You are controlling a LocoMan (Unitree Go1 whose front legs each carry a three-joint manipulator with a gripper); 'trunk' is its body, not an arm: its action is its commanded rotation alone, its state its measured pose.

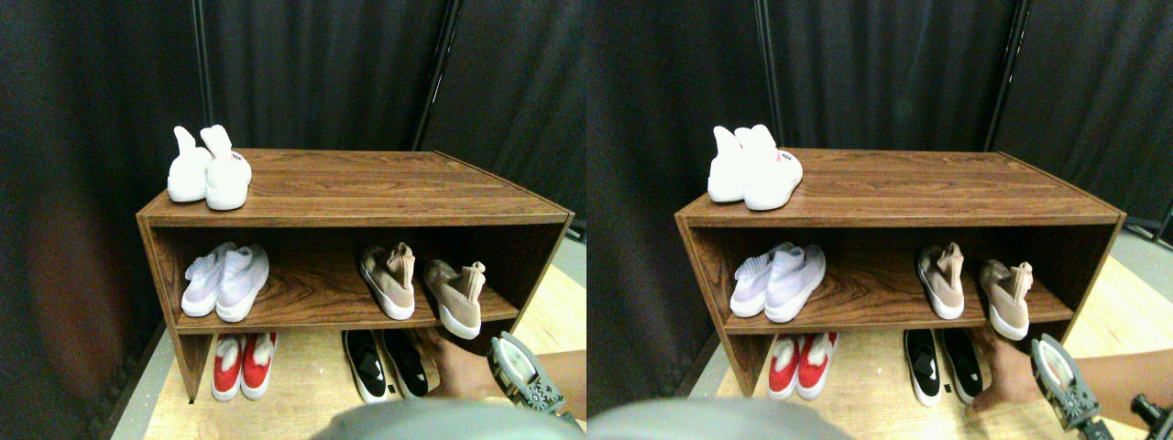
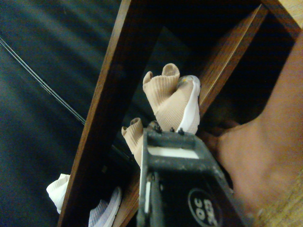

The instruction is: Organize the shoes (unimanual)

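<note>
Beige knit sneakers [image 1: 422, 284] with ribbed collars, thick white soles on wood-grain rack's [image 1: 348, 218] middle shelf, right heel overhanging; right gripper [image 1: 522, 371] low, jaw gap unclear; hand [image 1: 458, 367] beneath; wrist view closer on ribbing.

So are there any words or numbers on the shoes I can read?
White high-collared shoes on top of the rack: a small red mark at the heel, too blurred to read.
Black shoes on the floor: a white patch, no letters legible.
The other shoes: none visible.
</note>
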